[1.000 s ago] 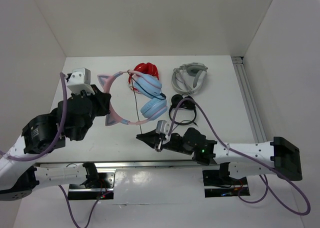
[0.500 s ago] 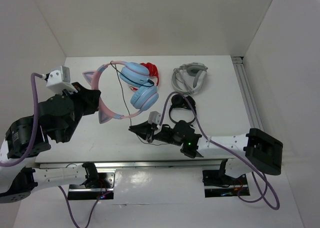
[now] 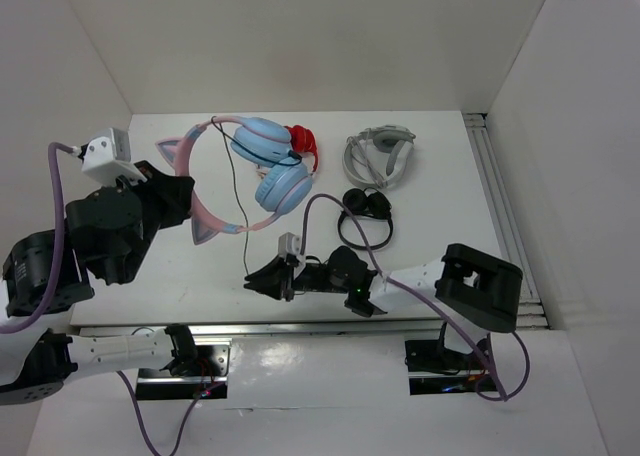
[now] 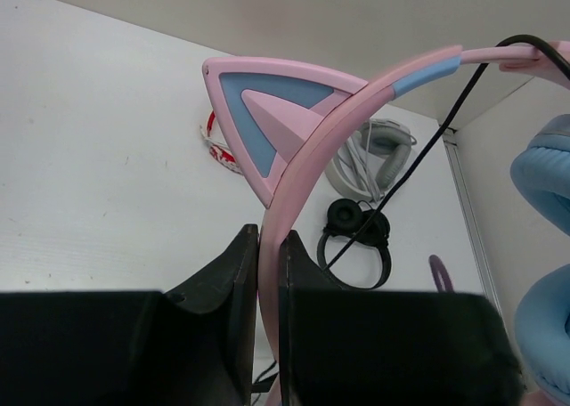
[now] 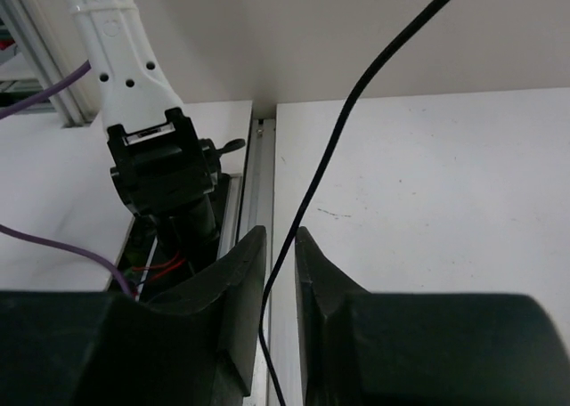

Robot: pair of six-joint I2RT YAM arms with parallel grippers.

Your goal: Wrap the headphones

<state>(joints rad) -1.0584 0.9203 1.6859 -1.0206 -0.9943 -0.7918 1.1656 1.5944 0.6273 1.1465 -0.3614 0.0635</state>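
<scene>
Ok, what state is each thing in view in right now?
left gripper, shut on the headband
right gripper, slightly open around the cable
headphones, held off the table by the headband
cable, running loose through the right gripper
red headphones, on the table, partly hidden
grey headphones, resting on the table
black headphones, resting on the table

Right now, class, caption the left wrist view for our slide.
Left end effector grips the headphones by their pink headband.
</scene>
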